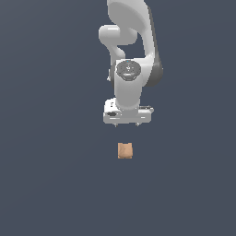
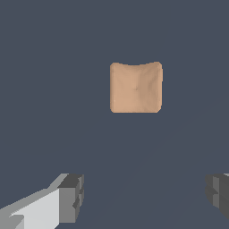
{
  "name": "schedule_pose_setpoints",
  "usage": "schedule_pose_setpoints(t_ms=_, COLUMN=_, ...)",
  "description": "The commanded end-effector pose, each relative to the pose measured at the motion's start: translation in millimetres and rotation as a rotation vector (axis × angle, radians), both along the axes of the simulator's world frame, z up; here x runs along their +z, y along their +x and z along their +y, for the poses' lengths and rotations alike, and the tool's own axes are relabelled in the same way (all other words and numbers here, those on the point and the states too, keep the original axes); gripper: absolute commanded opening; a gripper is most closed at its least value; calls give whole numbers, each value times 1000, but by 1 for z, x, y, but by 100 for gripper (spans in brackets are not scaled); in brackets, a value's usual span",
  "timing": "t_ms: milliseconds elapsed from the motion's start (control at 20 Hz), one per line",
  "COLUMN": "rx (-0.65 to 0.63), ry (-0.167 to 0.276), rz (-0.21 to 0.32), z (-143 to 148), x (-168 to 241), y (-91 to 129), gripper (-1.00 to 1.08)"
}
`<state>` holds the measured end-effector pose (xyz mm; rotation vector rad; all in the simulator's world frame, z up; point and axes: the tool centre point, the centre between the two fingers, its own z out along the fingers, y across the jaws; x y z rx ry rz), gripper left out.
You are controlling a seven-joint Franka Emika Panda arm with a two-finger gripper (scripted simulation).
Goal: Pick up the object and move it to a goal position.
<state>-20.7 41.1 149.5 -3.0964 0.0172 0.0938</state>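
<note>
You're on the approach step, nothing held yet. The arm [image 1: 131,69] hangs over the flat grey tabletop [image 1: 46,184], with the gripper [image 1: 126,123] spread wide, empty, and apart from the object [image 1: 125,150]. The object lies alone on the tabletop, just off the fingertips and roughly in line w/ the gripper's middle. In the wrist view the fingers [image 2: 70,198] stand wider than the object [image 2: 136,87], so clearance looks fine. Centre over it first, then come straight down and close on its two flatter sides; the top edge dips, so grip low.

Hard to tell: the goal position, no marker in either view. Fingertips are tiny in the exterior view; the far finger is cut off at the wrist view's edge. Object height is unclear.
</note>
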Motion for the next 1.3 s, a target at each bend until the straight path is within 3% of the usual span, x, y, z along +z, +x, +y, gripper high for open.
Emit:
schedule_pose_setpoints(t_ms=0, rx=4, ry=5, rz=1, z=7, x=-1, y=-1, gripper=100)
schedule_pose_setpoints(t_ms=450, rx=2, ry=-2, rz=-7, z=4, x=-7, y=10, gripper=100)
schedule_pose_setpoints(t_ms=1250, rx=1, ry=-39, rz=-55, z=-5, x=-54, y=72, gripper=100)
